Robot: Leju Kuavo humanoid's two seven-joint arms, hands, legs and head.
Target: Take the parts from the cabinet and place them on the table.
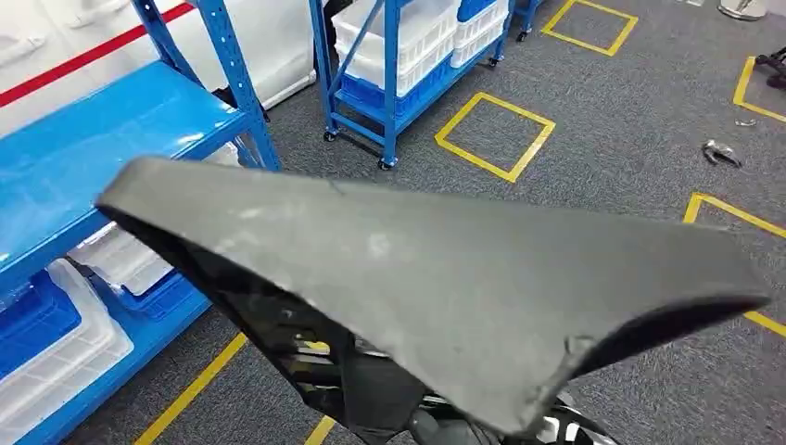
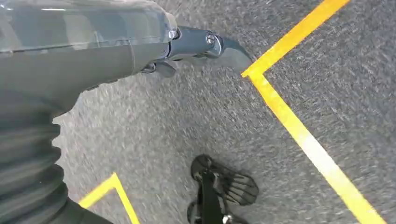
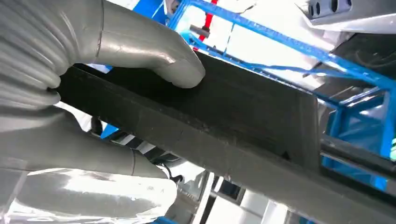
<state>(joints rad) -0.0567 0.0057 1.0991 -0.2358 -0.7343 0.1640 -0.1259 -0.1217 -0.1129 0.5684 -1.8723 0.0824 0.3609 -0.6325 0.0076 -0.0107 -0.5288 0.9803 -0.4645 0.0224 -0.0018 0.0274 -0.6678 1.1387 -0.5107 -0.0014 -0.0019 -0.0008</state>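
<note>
One long dark grey moulded plastic panel is gripped in the right hand, clear of the blue steel cabinet; left hand unclear. Next, carry it to the tabletop.

The large dark grey moulded plastic panel covers the middle of your head view, hiding the robot's arms and much of the grey carpet floor behind it. The blue metal shelf rack runs off the left edge, its white plastic crates partly cut off. In the right wrist view, the right hand hides one end of the panel. The left wrist view is motion-blurred; you cannot tell how the left hand sets its fingers.
</note>
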